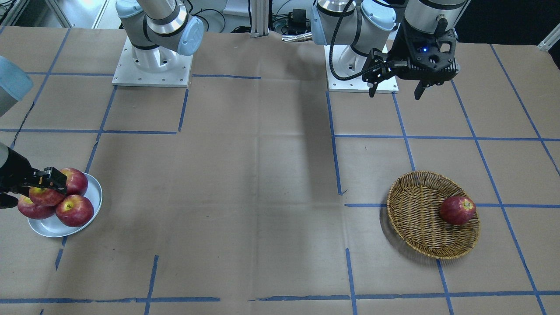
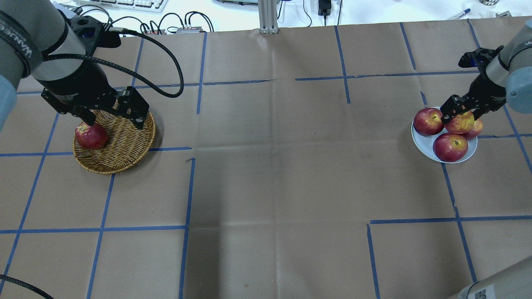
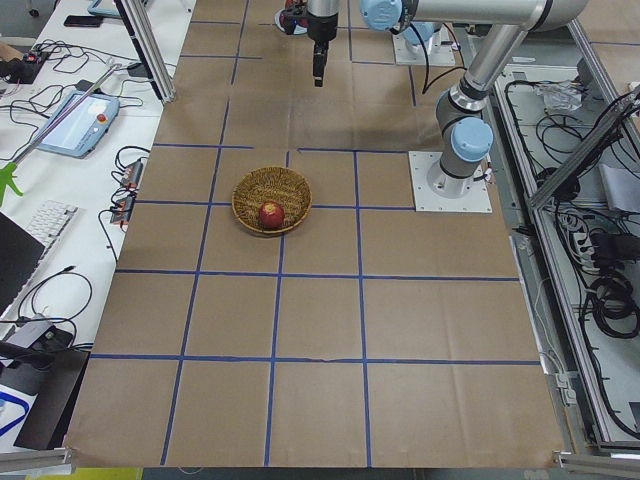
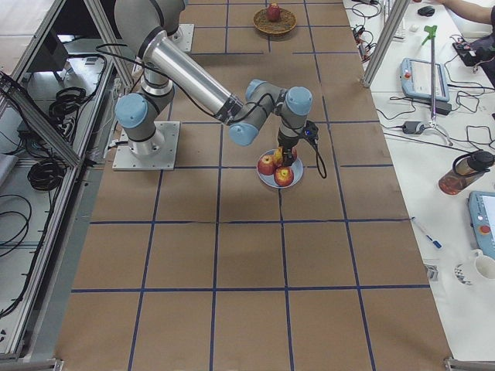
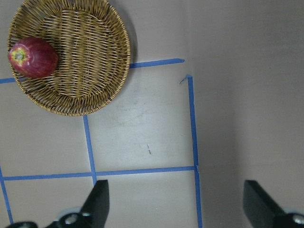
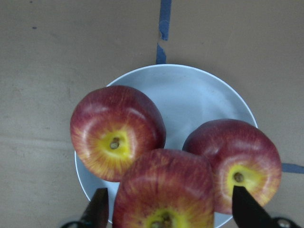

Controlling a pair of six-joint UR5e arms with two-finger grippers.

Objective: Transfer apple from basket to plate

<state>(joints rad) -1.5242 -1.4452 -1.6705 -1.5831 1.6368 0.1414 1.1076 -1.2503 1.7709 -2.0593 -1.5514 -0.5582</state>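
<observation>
across the brown-papered worktop (image 1: pixel 262 175), taped into blue squares, the two ends of the job sit well apart. the basket (image 1: pixel 415 192) lies on the robot's left side and the plate (image 1: pixel 98 197) far over on its right.

the left tool (image 1: pixel 396 89) hangs high near the basket, its fingers spread wide with nothing between them. in its own wrist view the basket sits off to one corner rather than under the fingers.

the right tool (image 6: pixel 170 192) is down at the plate. its wrist view shows a finger on each side of the apple (image 2: pixel 463 124) with a sliver of gap at both flanks, so i read it as spread rather than pinching, though the margin is small.

the apple, paler and more yellow-streaked than its neighbours, seems to sit on top of the three darker apples (image 1: pixel 74 210) that crowd the plate. it looks perched in the hollow between them, not on the plate's own surface.

by my judgement the transfer is nearly complete: the apple is at the plate and apparently let go. what is left is to lift the right tool straight clear without nudging the stack, since a perched apple could roll off the shallow rim.

a lone red apple (image 1: pixel 457 210) lies in the basket against the far wall. whether it is meant to go too, i cannot tell.
</observation>
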